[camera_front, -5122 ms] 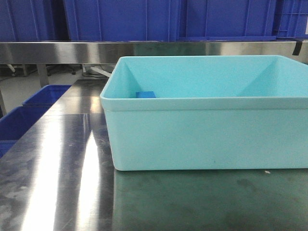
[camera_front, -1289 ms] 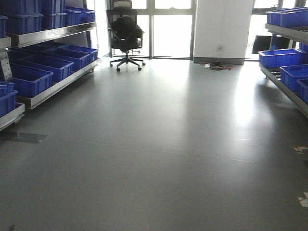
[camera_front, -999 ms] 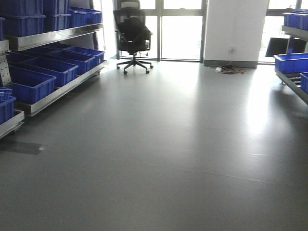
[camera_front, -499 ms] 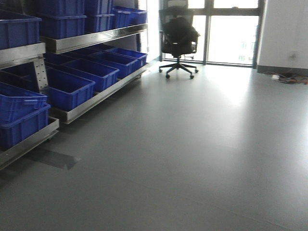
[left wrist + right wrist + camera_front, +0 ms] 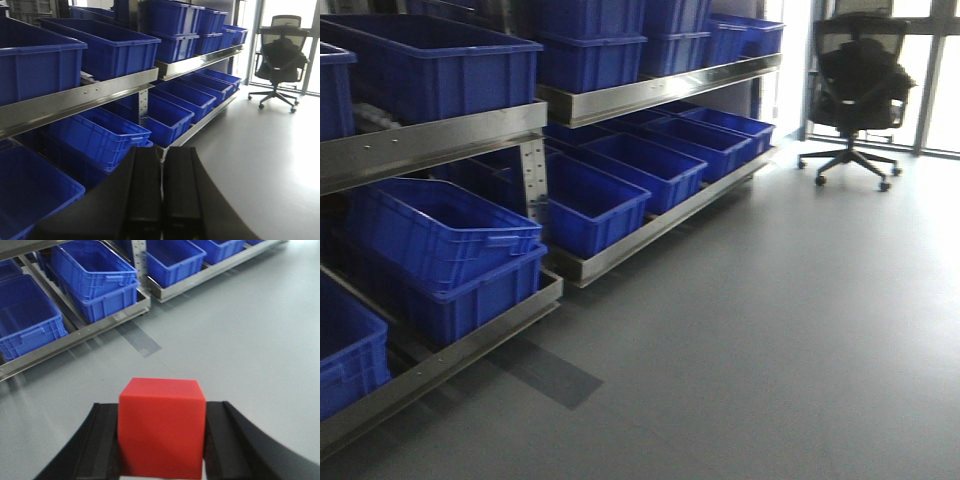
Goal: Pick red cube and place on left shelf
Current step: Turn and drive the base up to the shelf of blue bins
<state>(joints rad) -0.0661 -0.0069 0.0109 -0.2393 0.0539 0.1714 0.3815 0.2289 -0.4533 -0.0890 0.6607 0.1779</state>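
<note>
The red cube (image 5: pixel 161 427) fills the bottom of the right wrist view, clamped between the black fingers of my right gripper (image 5: pixel 162 410), which hangs above grey floor. The left shelf (image 5: pixel 440 140), a long stainless-steel rack loaded with big blue crates, takes up the left half of the front view. Its lower rail (image 5: pixel 75 335) runs across the top left of the right wrist view. My left gripper (image 5: pixel 162 150) is nearly shut with nothing in it, a narrow gap between its fingers, pointing toward the left shelf (image 5: pixel 90 95).
Blue crates (image 5: pixel 450 240) sit on both tiers, two of them stacked on the lower rail. A black office chair (image 5: pixel 855 80) stands at the rack's far end by the windows. Grey floor (image 5: pixel 770 330) spreads to the right, with a dark patch (image 5: pixel 545 370) near the rack's foot.
The view has swung left and closer to the rack, which now fills the left half. The chair now appears near the right edge. Five seconds ago a teal tub on a steel table filled the view.
</note>
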